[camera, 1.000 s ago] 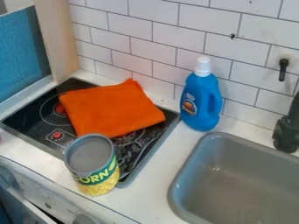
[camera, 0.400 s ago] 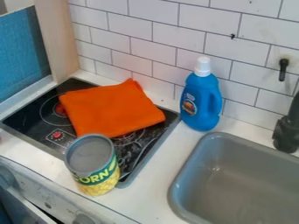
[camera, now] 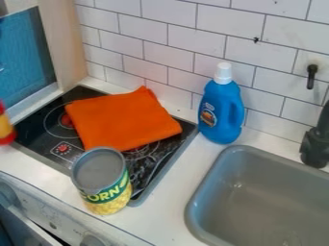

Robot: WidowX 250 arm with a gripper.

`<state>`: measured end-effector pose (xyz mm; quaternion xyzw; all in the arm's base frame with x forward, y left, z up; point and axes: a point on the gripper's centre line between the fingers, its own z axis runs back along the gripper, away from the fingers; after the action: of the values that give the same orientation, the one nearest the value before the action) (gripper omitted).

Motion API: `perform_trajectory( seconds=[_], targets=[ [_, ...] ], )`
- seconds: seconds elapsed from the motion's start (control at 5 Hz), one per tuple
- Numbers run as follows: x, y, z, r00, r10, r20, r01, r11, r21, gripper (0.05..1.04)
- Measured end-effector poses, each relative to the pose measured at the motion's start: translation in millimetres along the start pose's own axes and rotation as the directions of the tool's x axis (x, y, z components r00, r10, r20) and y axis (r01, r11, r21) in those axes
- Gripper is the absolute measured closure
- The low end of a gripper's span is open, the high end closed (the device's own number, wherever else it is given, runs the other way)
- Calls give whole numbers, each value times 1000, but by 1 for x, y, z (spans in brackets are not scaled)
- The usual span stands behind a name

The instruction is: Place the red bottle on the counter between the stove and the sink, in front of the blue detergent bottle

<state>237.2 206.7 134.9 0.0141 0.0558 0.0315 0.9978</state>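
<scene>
Object (camera: 6, 127), red and yellow, is located at the far left edge, beside the left end of the stove (camera: 40, 148). Its full form is cut off; whether it is supported from below or held from above cannot be told. Whether the jaws are wide, narrow or closed on something cannot be told.

The stove is set level with the counter (camera: 168, 211). The can (camera: 101, 181) is stood upright at the stove's near edge, its flat base apparently used for stability; whether the base is borne by the stove rim, the counter or both cannot be told. The cloth (camera: 122, 120) is folded and laid flat on the stove, behind the can, partly over the burner rings; by the folding, a compact, low pad is probably provided.

The bottle (camera: 220, 114) is stood upright on the counter between stove and sink (camera: 260, 194), near the tiled wall (camera: 212, 45), where it is presumably kept out of the working area. Its white cap (camera: 223, 72) is fitted on top. Its contents are hidden by the blue, opaque body; those of the can are hidden by its side and grey top. The sink is recessed at the near right, and the tap (camera: 315, 146) is mounted at its far right.
</scene>
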Motion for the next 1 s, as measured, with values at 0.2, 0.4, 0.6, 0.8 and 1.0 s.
perform_trajectory(
  seconds=[0.2,0.4,0.6,0.8,1.0],
  targets=[
    [39,-26,40,990,-109,94,104,993,55,753],
    [70,-70,73,954,-246,169,239,969,60,753],
    [94,-119,64,919,-361,157,368,930,-14,753],
    [107,-160,69,878,-457,143,466,884,-32,753],
    [110,-190,58,856,-505,113,513,856,-57,753]
  ],
)
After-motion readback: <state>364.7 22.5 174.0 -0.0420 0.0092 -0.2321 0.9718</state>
